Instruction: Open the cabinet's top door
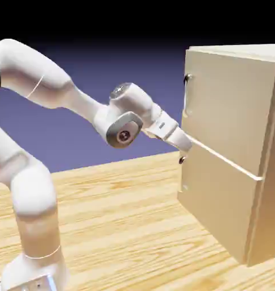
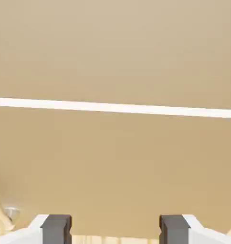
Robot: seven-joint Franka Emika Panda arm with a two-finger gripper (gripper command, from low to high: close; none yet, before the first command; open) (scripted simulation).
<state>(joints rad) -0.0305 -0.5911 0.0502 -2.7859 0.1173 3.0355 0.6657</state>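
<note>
From my hand view the gripper [image 2: 115,229] has its jaws spread wide with nothing between them, both fingertips [image 2: 57,228] apart at the frame's bottom. Straight ahead of the jaws, very close, the cabinet [image 1: 236,187] fills the view, the pale seam [image 2: 115,107] between its panels just above them. The top door [image 1: 228,108] sits above that seam, shut, its handle [image 1: 186,94] above the jaws. The desk [image 1: 117,227] lies below.

White arm [image 1: 43,85] bent at elbow, forearm reaching right, gripper [image 2: 115,228] angled slightly downward, jaws apart, holding nothing
</note>
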